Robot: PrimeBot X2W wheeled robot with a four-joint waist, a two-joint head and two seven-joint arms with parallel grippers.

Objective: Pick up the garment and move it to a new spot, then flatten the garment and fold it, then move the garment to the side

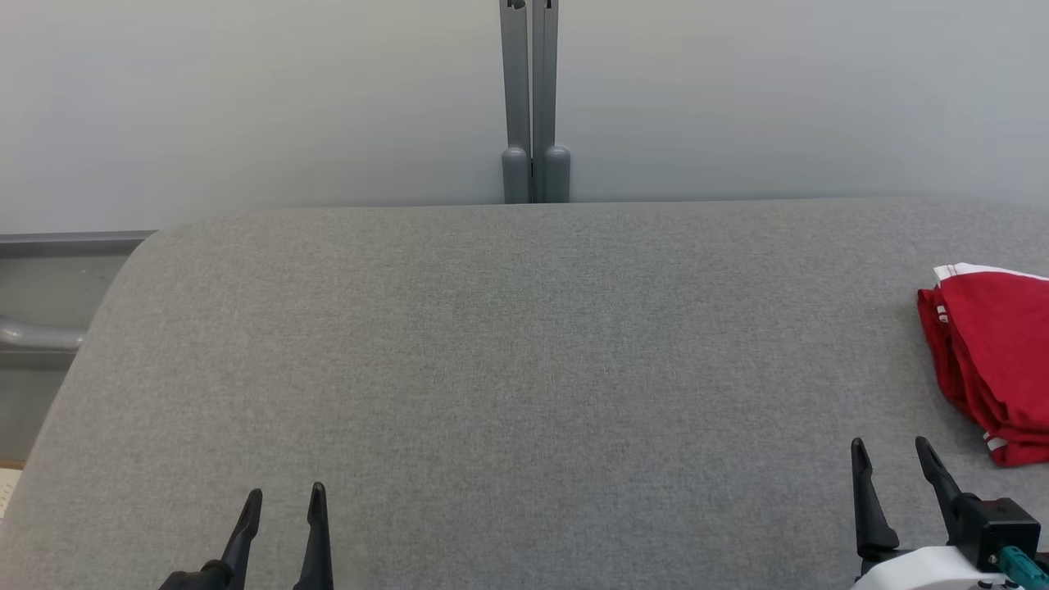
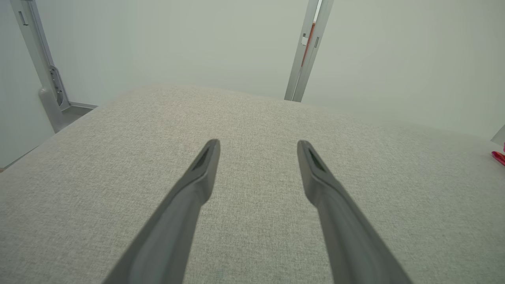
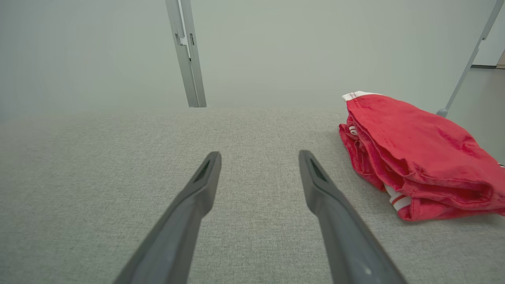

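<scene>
The surface [image 1: 524, 344] is a wide grey fabric-covered top, bare across its middle and left. A grey upright post [image 1: 531, 98] stands behind its far edge against a pale wall.

Garment: the red garment [image 1: 996, 352], trimmed in white with stripes at one hem, lies at the far right of the surface and is cut off by the right border of the head view. In the right wrist view it is a compact bundle of several stacked layers rather than a flat spread. Whether these are deliberate folds or a loose heap cannot be settled.

Left hand [image 1: 287, 489]: at the near left edge, fingers parted and pointing toward the far side, grasping nothing. It is well apart from the garment, above bare fabric.

Right hand [image 1: 891, 442]: at the near right edge, fingers spread wide, nothing between them. The garment lies just beyond and to the right of its fingertips, not touching them.

Assessment: both hands sit in a neutral, released posture at the near edge, which leaves the working area unobstructed. The garment's position at the side fits either a bundle waiting to be collected or one already set aside. The layered shape leans toward the latter, though this is judgement only. If work is pending, the right hand is better placed to reach it.
</scene>
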